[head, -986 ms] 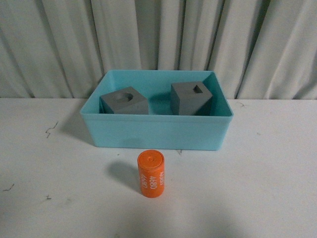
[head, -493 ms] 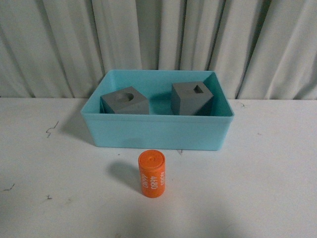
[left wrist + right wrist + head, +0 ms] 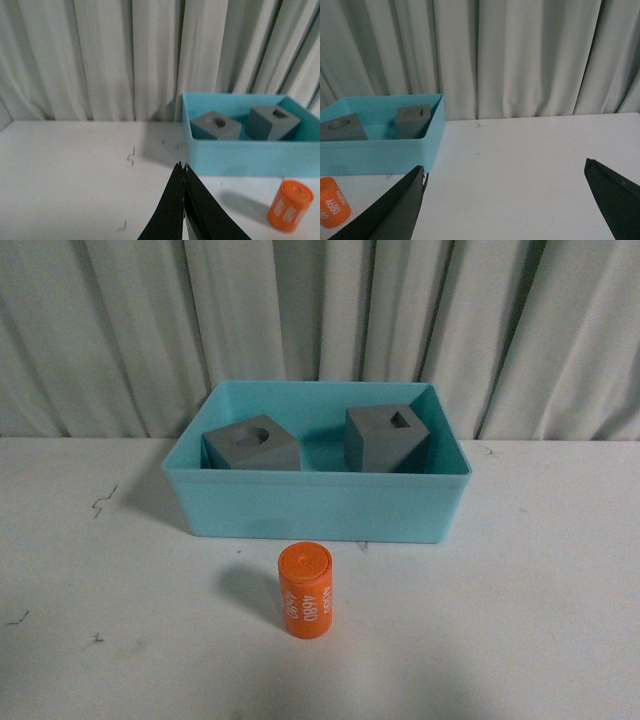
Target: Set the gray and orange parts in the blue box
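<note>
Front view: 2 cubes [image 3: 252, 445] in box [image 3: 315, 505], 1 cyl [image 3: 305, 592] out; L end effector [image 3: 182, 168] together, R [image 3: 505, 167] apart.

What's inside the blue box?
Inside the blue box sit two gray cubes: the round-hole cube and the rectangular-hole cube. The front wall hides their bottoms. The orange cylinder stands outside, in front.

Bases of gray cubes [image 3: 252, 445] [image 3: 385, 438] hidden behind blue box [image 3: 315, 508] wall; orange cylinder [image 3: 332, 209] edge-cropped.

2 gray cubes [image 3: 252, 445] [image 3: 385, 438], 1 orange cyl. [image 3: 305, 595], 1 blue box [image 3: 315, 477], 1 table [image 3: 540, 620].
</note>
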